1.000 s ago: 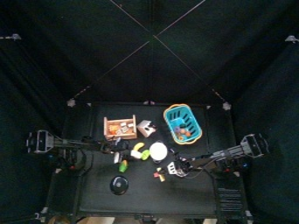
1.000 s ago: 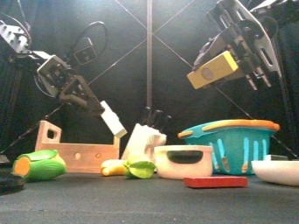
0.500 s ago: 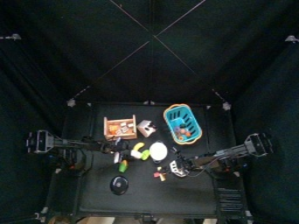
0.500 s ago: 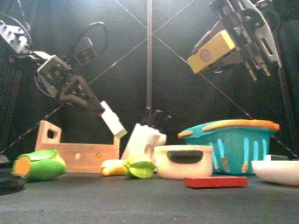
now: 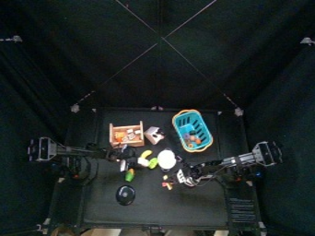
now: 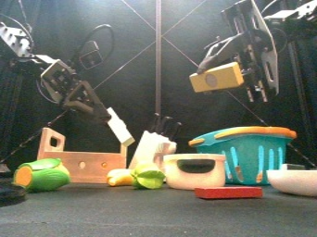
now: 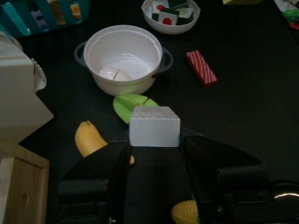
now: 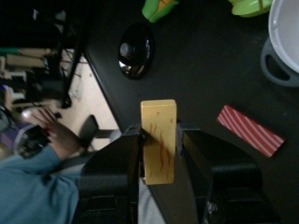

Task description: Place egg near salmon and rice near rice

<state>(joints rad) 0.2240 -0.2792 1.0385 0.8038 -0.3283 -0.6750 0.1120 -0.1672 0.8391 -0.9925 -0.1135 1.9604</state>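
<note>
My right gripper (image 8: pixel 159 133) is shut on the egg (image 8: pixel 158 149), a flat yellow block. In the front view the egg (image 6: pixel 218 78) hangs high in the air, above the white pot (image 6: pixel 196 170). The salmon (image 8: pixel 249 129), a red striped strip, lies on the table beside the pot and shows as a salmon slab (image 6: pixel 228 193) in front. My left gripper (image 7: pixel 155 142) is shut on the rice (image 7: pixel 155 125), a white block. The rice (image 6: pixel 119 126) is held above the table in front of the wooden box (image 6: pixel 77 159). I cannot pick out a second rice piece for certain.
A blue basket (image 6: pixel 243 148) stands at the right, with a white bowl (image 6: pixel 295 180) in front of it. Green and yellow food pieces (image 6: pixel 136 177) lie by the pot, and a yellow-green piece (image 6: pixel 44 173) sits far left. A black disc (image 8: pixel 135 51) is near the front edge. A person (image 8: pixel 35 175) sits beyond the table.
The right gripper with the egg rose, then came down again and shifted slightly left. The left arm and its rice have not moved.
</note>
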